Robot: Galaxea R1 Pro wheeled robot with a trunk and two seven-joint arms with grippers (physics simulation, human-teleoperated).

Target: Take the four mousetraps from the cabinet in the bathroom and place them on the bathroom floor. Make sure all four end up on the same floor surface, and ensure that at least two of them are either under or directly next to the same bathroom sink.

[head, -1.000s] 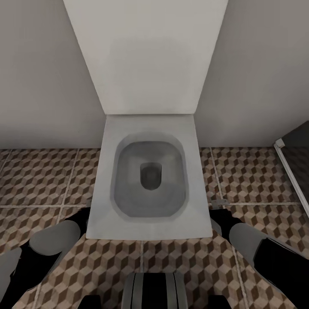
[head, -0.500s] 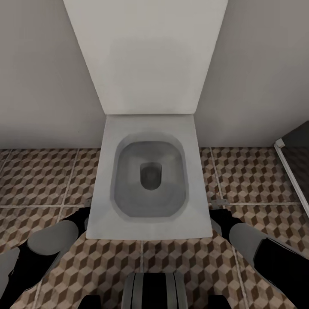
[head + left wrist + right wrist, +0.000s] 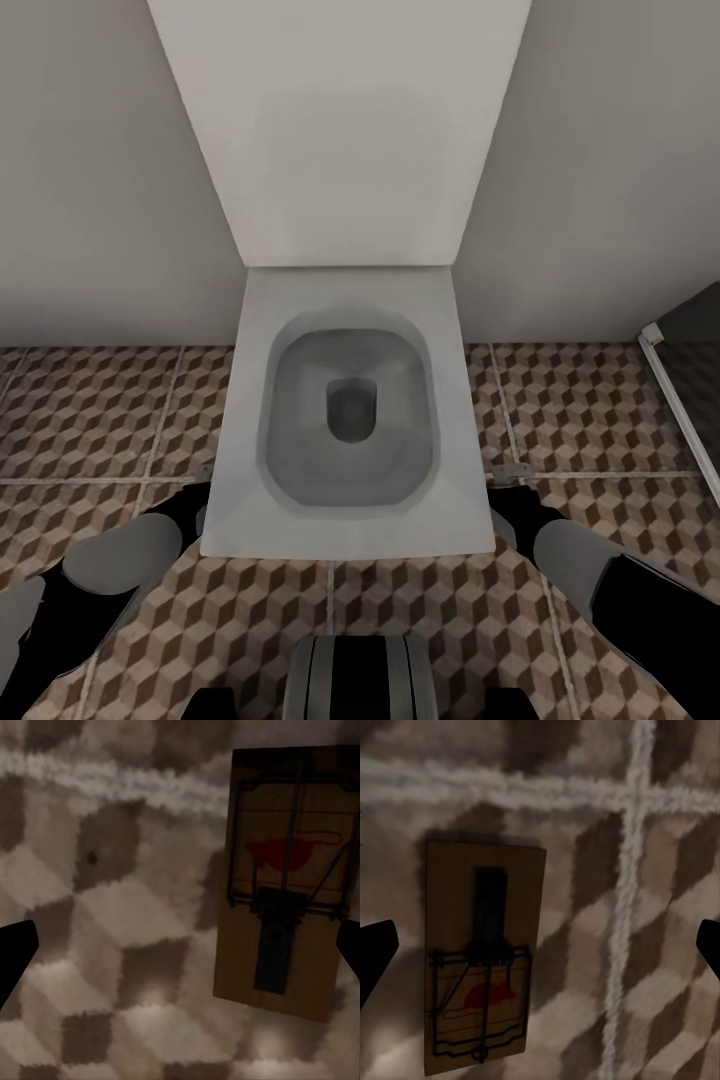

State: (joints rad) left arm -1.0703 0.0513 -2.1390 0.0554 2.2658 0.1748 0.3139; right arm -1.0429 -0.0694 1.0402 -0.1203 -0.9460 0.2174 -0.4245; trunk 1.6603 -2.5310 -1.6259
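One mousetrap [image 3: 285, 881] lies flat on the cube-patterned bathroom floor [image 3: 112, 922] in the left wrist view, a tan wooden plate with dark wire and a red spot. My left gripper [image 3: 180, 952] hangs open above the floor, the trap near one finger. A second mousetrap [image 3: 484, 960] lies flat on the tiles in the right wrist view, below my open right gripper [image 3: 540, 952] and apart from both fingers. In the head view my left arm [image 3: 120, 570] and right arm [image 3: 580, 560] reach down on either side of a toilet. The cabinet and the sink are out of view.
A white toilet [image 3: 345, 410] with its lid up stands straight ahead against the grey wall [image 3: 90, 200]. A glass panel with a metal frame [image 3: 680, 410] stands at the right. Patterned floor [image 3: 90, 420] stretches on both sides of the toilet. My base [image 3: 360, 675] shows at the bottom edge.
My left forearm has drifted slightly to the left in the head view. The right arm and the toilet stand as before.
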